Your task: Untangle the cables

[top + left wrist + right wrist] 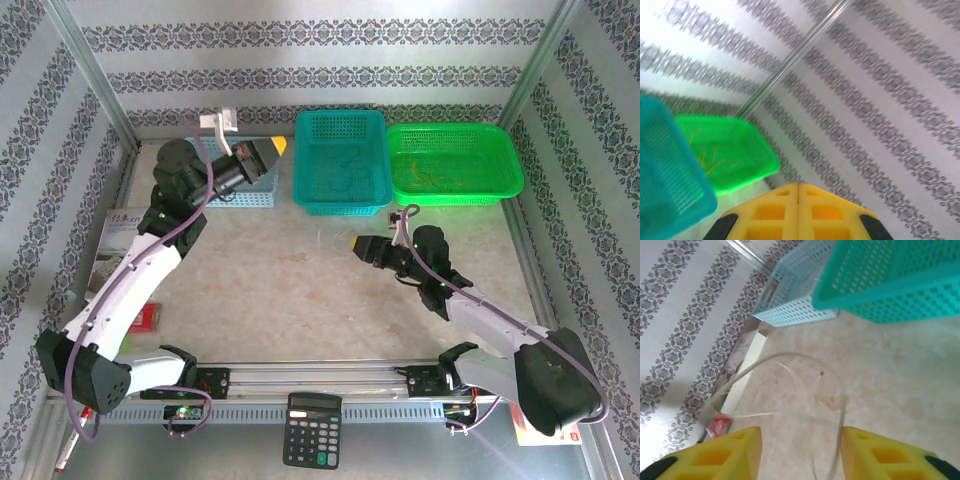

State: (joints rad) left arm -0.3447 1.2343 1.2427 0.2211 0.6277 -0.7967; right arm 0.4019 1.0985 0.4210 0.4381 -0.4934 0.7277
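Observation:
A thin pale cable (790, 358) hangs in a loose loop above the beige table top (290, 290). One strand runs down close beside the right-hand finger (875, 455) of my right gripper (800, 452). That gripper is open and holds nothing; it hovers over the middle of the table (360, 245). Yellowish-orange cables (710, 161) lie inside the green basket (752, 150), also visible from above (435, 175). My left gripper (798, 189) is shut with nothing between its yellow fingers. It is raised at the back left (268, 153), above a light blue basket (245, 198).
A teal basket (340, 114) and the green basket (455, 128) stand side by side at the back. A booklet (115, 245) and a small red item (148, 318) lie at the left. A calculator (312, 430) sits at the near edge. Metal frame posts border the table.

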